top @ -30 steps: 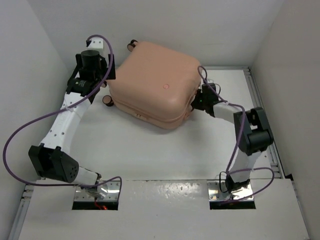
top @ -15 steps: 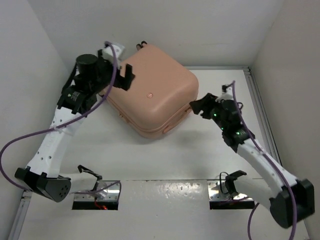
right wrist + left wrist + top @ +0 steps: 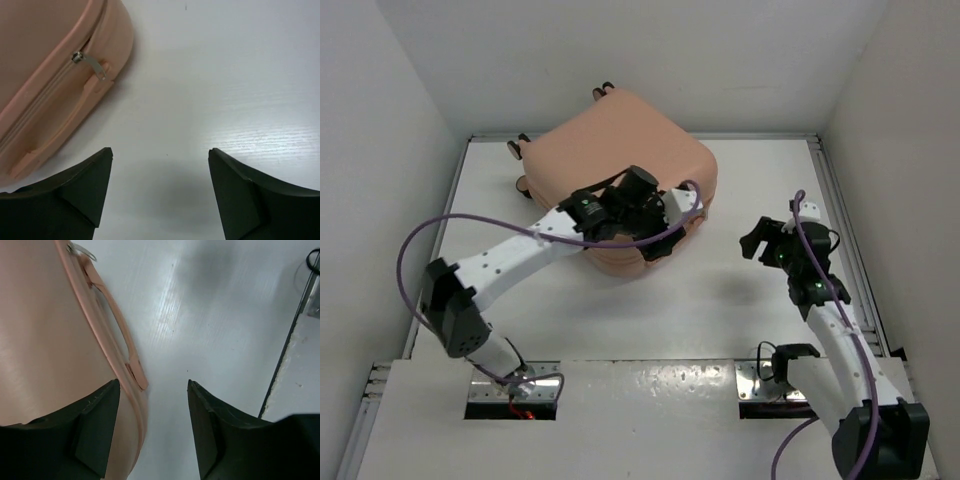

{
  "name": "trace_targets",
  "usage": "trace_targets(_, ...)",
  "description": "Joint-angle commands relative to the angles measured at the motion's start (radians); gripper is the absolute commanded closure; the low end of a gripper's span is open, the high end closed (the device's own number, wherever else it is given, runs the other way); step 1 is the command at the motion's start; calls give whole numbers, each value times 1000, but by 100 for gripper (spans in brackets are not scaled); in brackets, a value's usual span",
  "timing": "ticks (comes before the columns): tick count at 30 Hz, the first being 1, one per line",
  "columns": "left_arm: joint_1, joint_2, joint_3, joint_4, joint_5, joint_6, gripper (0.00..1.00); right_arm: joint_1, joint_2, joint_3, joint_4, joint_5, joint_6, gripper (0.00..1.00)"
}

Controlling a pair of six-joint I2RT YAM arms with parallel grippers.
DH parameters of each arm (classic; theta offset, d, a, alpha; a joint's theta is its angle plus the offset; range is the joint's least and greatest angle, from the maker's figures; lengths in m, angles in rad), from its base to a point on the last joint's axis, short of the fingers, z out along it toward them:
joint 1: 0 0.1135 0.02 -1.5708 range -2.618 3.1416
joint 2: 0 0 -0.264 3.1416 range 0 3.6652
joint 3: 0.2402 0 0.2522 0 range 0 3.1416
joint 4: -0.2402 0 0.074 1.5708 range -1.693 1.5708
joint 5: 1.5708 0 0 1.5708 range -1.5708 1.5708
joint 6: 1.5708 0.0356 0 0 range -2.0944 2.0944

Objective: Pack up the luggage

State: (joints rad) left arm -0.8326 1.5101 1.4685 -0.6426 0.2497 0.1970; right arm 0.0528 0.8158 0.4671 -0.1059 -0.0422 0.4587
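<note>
**The luggage [image 3: 620, 150] lies shut near the back of the tabletop [image 3: 670, 320], and the left gripper [image 3: 154, 390] is at its handle [image 3: 117, 330].**

The left gripper is apart, with one finger over the pink shell, one over the bare tabletop, and the handle between them. If it closes a bit off, it may pinch only the rim and slip. It may also push the luggage away, because the luggage is big and has little wheels [image 3: 514, 148]. The right gripper [image 3: 160, 152] is apart too and holds nothing. It hangs over the tabletop near the luggage's right side, so nothing keeps the luggage in place. The zip [image 3: 50, 85] looks shut, so a pull on the handle may drag or tip the whole luggage.
</note>
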Motion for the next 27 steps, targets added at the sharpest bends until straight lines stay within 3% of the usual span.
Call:
trace_targets(1,-34,65,46,-5,-30,-16,39,-48,14,14,-58,-178,-63,20)
trace_targets(5,-80,166,55,49,-110,-65,39,-192,36,42,-100,-324,-106,17)
trace_targets(10,-146,287,68,84,-214,-80,38,-254,84,111,-191,-408,-166,11)
trace_targets(14,-146,367,93,120,-338,-145,35,-309,190,208,-342,-418,-143,29)
trace_targets(22,-146,521,220,143,-576,-136,29,-387,177,193,-290,-390,-202,26)
trace_targets(26,-123,581,230,127,-566,-145,28,-410,189,192,-304,-406,-215,26)
trace_targets(27,-114,590,230,118,-547,-145,32,-412,197,191,-301,-416,-218,24)
